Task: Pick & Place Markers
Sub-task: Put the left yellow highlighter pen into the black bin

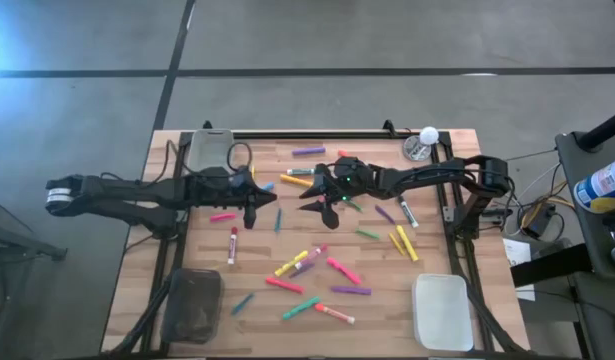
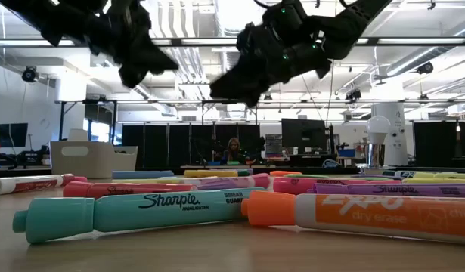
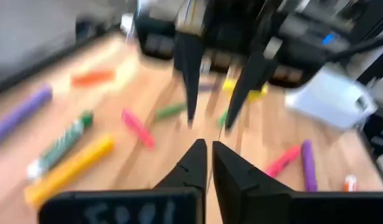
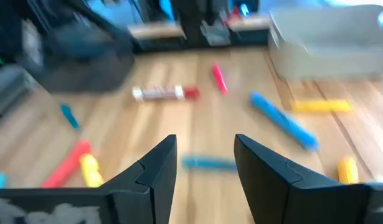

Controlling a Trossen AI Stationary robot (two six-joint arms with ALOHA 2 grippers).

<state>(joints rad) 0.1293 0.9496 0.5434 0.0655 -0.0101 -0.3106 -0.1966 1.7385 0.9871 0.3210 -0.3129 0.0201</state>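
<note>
Teal Sharpie highlighter (image 2: 130,212) beside orange, seemingly Expo dry-erase marker (image 2: 361,214)

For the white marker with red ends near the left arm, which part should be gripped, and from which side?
Grip the white marker at mid-barrel, coming straight down from above. It lies flat and alone on the table, pointing toward and away from the front edge, so the fingers should close across its narrow width.

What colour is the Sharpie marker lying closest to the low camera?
Teal, a pale blue-green; the Sharpie marker shows best in the low view.

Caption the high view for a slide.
Both arms' tools, left and right, hover mid-table over scattered markers.
</note>
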